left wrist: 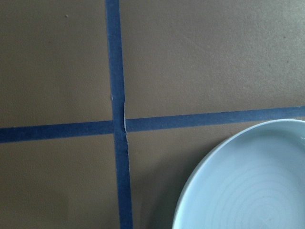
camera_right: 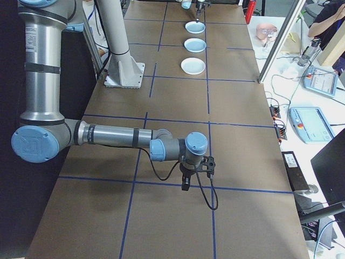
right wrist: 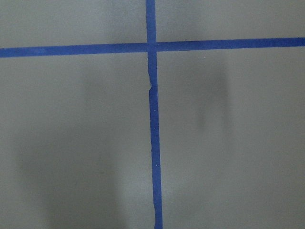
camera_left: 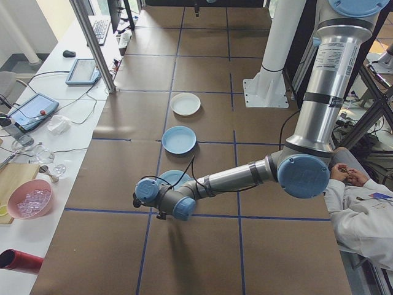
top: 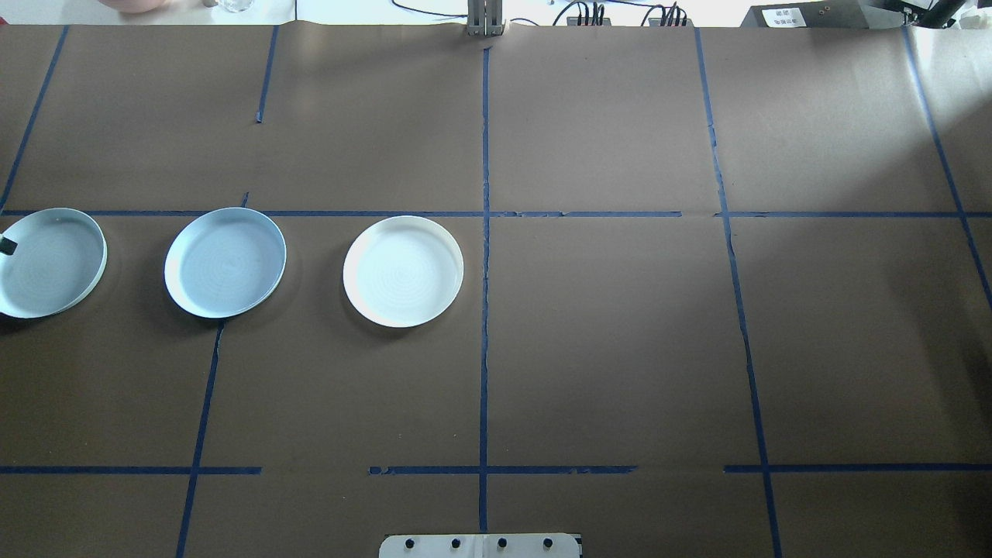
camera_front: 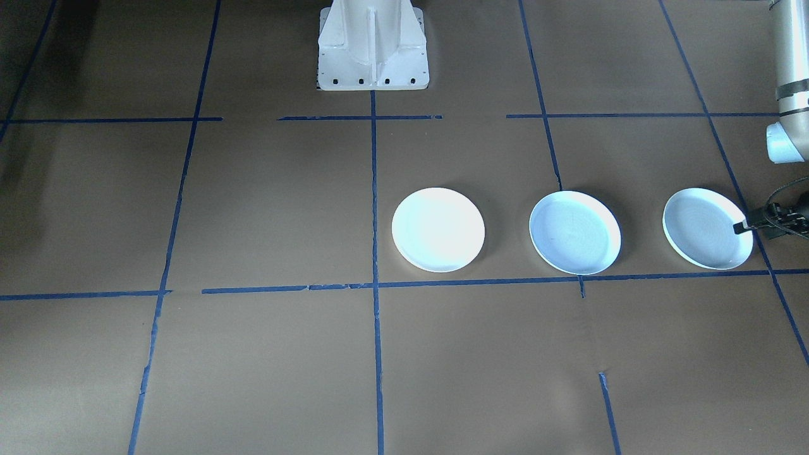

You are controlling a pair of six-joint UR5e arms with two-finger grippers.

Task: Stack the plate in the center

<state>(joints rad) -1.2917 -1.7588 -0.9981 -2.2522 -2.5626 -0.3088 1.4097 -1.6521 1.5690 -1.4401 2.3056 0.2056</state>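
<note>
Three round plates upright, row along table.

Silver arms, blue joint caps, seemingly black cables

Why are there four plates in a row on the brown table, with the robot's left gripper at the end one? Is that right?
Not quite: the overhead view shows three plates, not four: a white plate, a middle blue plate and the end blue plate. The left gripper is at the end one.
</note>
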